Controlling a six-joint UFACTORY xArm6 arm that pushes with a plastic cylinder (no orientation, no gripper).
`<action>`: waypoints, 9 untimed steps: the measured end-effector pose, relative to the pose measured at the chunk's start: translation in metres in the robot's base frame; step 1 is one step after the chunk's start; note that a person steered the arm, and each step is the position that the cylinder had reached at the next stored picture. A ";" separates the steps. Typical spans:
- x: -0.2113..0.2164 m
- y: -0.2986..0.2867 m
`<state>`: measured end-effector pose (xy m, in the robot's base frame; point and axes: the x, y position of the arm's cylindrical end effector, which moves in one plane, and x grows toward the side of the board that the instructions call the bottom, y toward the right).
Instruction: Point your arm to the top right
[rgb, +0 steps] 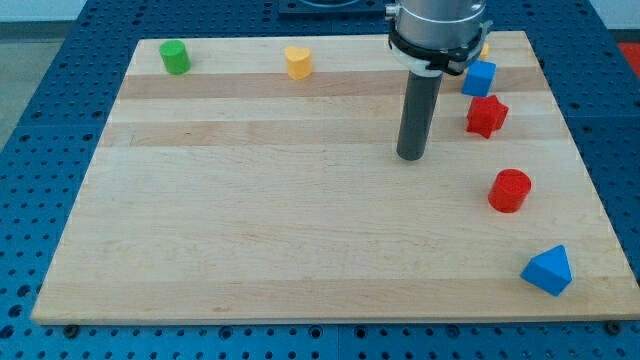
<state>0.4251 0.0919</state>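
Note:
My tip (410, 157) rests on the wooden board (300, 220), right of centre in the upper half. A red star block (486, 116) lies to its right and slightly higher. A blue cube (479, 78) sits above the star, near the top right. A small yellow piece (485, 48) peeks out beside the arm's body at the top right, mostly hidden. A red cylinder (509, 190) lies to the lower right of the tip. The tip touches no block.
A green cylinder (175, 57) stands at the top left. A yellow heart-like block (298, 62) sits at the top, left of the arm. A blue triangular block (548, 270) lies at the bottom right corner. Blue perforated table surrounds the board.

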 end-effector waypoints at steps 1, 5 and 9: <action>0.000 -0.007; 0.029 0.088; -0.193 0.217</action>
<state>0.2318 0.3088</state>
